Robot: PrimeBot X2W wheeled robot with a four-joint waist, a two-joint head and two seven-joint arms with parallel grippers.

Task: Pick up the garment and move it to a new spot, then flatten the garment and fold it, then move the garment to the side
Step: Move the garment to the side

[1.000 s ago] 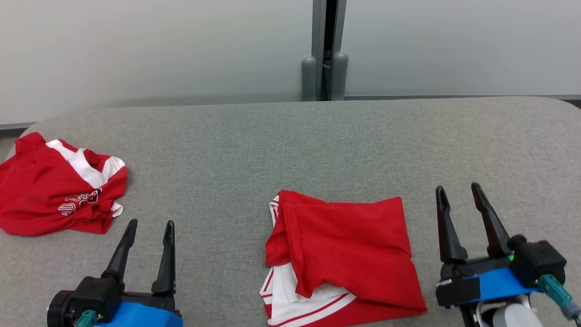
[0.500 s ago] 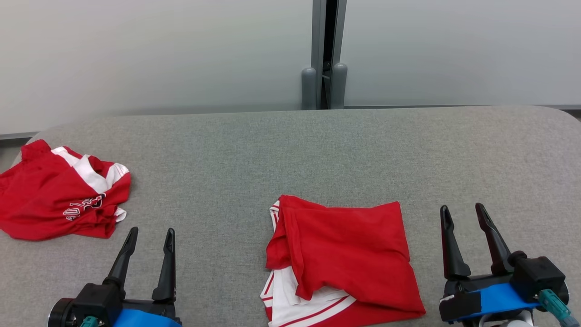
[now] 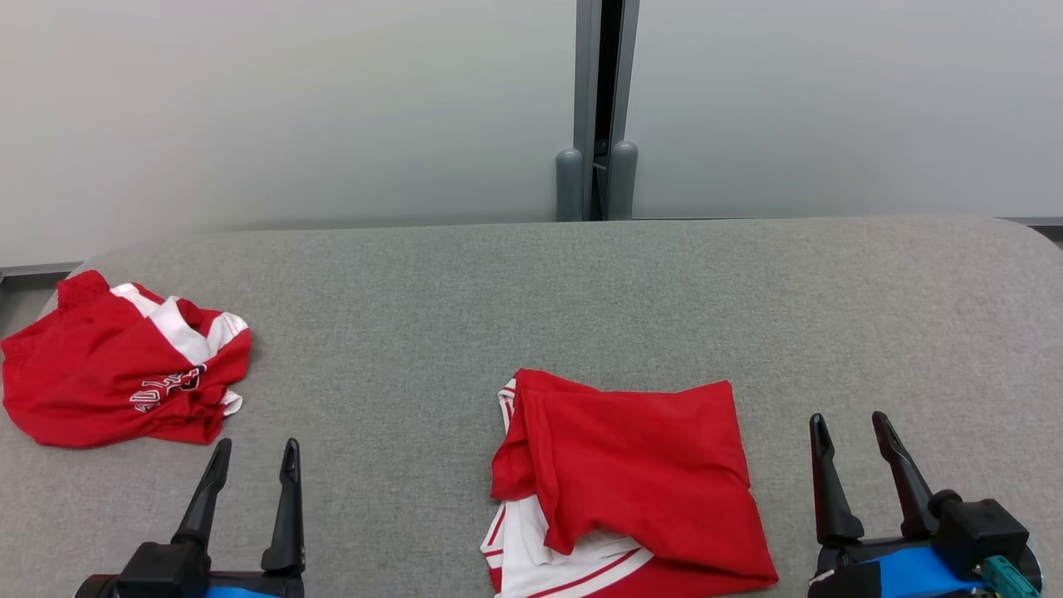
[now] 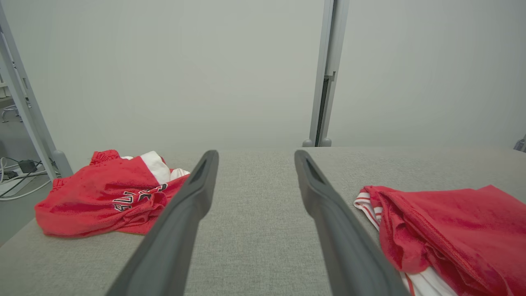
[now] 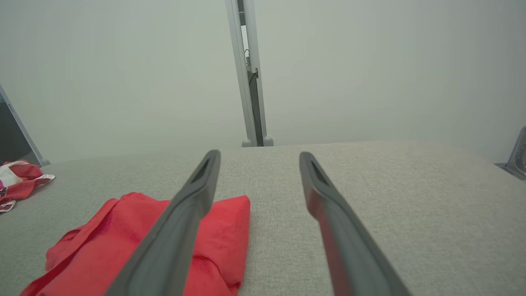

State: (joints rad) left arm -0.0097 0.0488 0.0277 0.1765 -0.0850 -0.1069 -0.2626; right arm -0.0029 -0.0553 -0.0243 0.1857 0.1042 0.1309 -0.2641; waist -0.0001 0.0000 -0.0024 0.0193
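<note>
Grey fabric-covered table point(image 3: 581, 282), pale wall panels point(image 3: 249, 108), grey upright post point(image 3: 604, 83), perhaps power cables point(image 4: 14, 176) beyond its edge

Left claw point(image 3: 255, 454) spread, empty; right claw point(image 3: 851, 428) spread, empty, fingers forward.

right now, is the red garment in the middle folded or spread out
Folded, roughly: the middle garment lies as a compact rectangle on the table, red layers doubled over a white striped layer at its near left corner.
</note>
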